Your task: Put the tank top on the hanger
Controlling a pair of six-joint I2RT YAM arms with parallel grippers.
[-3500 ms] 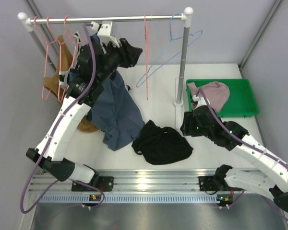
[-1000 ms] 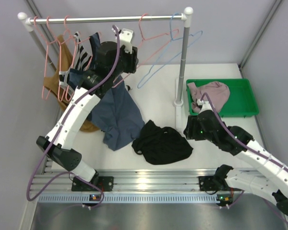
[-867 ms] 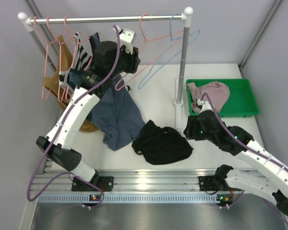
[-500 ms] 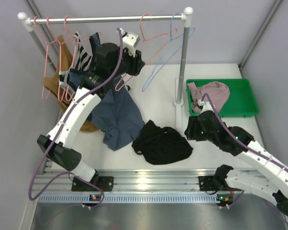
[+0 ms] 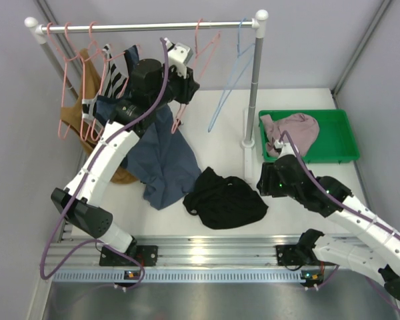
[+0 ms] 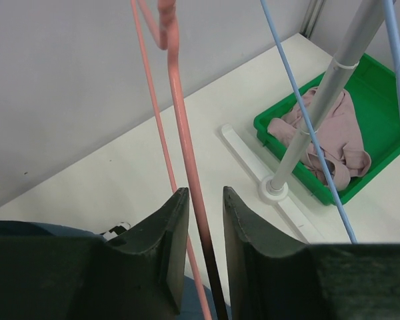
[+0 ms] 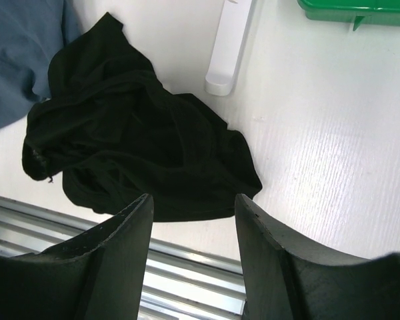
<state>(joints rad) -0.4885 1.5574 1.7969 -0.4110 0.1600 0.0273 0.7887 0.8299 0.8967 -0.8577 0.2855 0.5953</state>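
Note:
The black tank top (image 5: 223, 198) lies crumpled on the table's near middle; it also shows in the right wrist view (image 7: 133, 140). A salmon-pink wire hanger (image 5: 199, 40) hangs by its hook from the rod. My left gripper (image 5: 190, 85) is raised beside it and closing on one of its wires. In the left wrist view the wire (image 6: 183, 127) runs between the narrow jaws of my left gripper (image 6: 203, 193). My right gripper (image 5: 265, 180) is open and empty, hovering above the tank top's right edge; its tips (image 7: 193, 200) frame the fabric's hem.
The rod (image 5: 147, 27) holds several more salmon hangers (image 5: 70, 67) at the left and a light-blue hanger (image 5: 230, 87) near the upright pole (image 5: 253, 87). A slate-blue top (image 5: 163, 160) drapes below my left arm. A green tray (image 5: 347, 150) holds a mauve garment (image 5: 293, 130).
My left gripper has moved down beside the salmon hanger, which has turned edge-on. The light-blue hanger has swung. My right arm has barely shifted.

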